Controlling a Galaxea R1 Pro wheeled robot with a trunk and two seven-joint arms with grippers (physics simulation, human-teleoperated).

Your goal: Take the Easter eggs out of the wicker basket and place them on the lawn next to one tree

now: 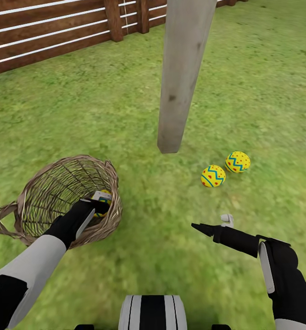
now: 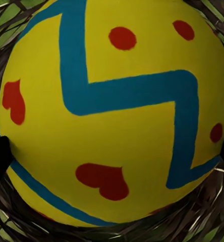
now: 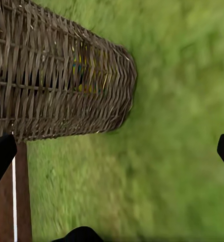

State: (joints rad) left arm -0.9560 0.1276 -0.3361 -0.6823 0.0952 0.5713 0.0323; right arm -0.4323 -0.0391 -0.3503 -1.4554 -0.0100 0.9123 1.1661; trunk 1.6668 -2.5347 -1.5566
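L gripper is reaching down into the wicker basket, straddling an egg; fingertips are sitting at the egg's sides, but can't tell if it's clamped yet. Two eggs are lying on the lawn beside the tree trunk. R gripper is hanging spread wide w/ nothing in it, over grass.

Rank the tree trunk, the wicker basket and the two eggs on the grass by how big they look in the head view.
1. Tree trunk
2. Wicker basket, nearly as large
3. The two eggs on the grass, near egg and far egg: they look alike, so no ranking between them.
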